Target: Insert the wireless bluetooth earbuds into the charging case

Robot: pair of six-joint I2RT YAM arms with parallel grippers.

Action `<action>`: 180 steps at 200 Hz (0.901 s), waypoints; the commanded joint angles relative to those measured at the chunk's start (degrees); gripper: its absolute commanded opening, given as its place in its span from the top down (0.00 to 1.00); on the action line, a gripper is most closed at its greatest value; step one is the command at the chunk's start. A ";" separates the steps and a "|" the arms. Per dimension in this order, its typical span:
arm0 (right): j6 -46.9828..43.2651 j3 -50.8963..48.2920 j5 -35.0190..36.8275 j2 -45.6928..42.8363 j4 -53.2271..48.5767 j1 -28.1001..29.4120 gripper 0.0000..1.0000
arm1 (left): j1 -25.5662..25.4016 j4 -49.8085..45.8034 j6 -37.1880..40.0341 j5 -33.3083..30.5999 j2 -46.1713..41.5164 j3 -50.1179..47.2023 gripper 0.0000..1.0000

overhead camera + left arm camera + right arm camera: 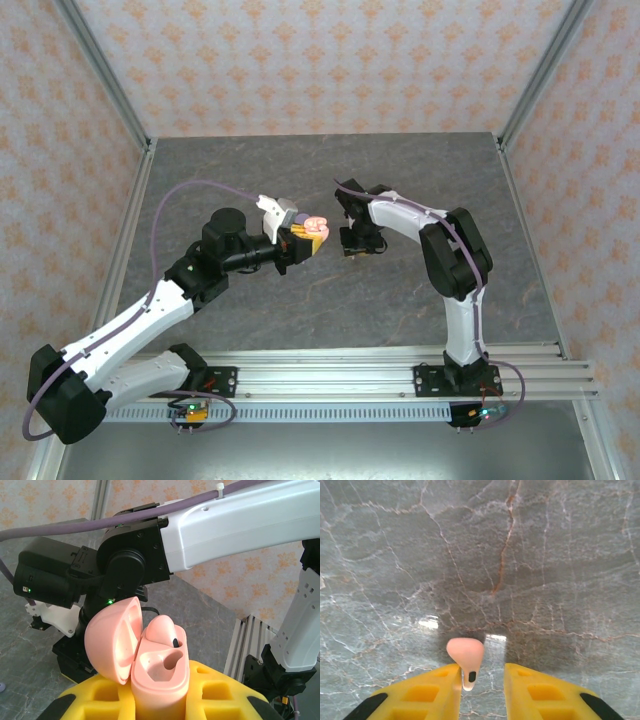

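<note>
My left gripper [160,697] is shut on a salmon-pink charging case [162,672] and holds it upright above the table. Its lid [111,640] is swung open to the left. One pink earbud [162,629] sits in the far slot; the near slot [172,661] is hollow. In the top view the case [317,227] faces my right gripper [352,243], a short gap apart. In the right wrist view my right gripper [482,682] stands open low over the table. A second pink earbud [466,655] rests against the left fingertip [445,687], apart from the right one.
The grey marble table [330,170] is walled by patterned panels, with a metal rail [380,375] along the near edge. My right arm [235,525] crosses just behind the case. A small lilac speck [1,686] lies on the table at the left edge.
</note>
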 commanded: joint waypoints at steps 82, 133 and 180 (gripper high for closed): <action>-2.35 1.03 1.60 -2.94 -2.37 0.28 0.68 | -0.19 1.00 -0.64 -1.01 -0.58 0.33 1.00; -7.04 2.50 -2.96 -4.13 -0.78 0.23 0.60 | -0.19 0.65 -0.64 -1.20 -0.89 0.28 1.00; -15.14 3.35 -3.67 -3.46 -0.38 0.26 0.53 | -0.19 0.09 -0.64 -1.63 -1.66 0.08 1.00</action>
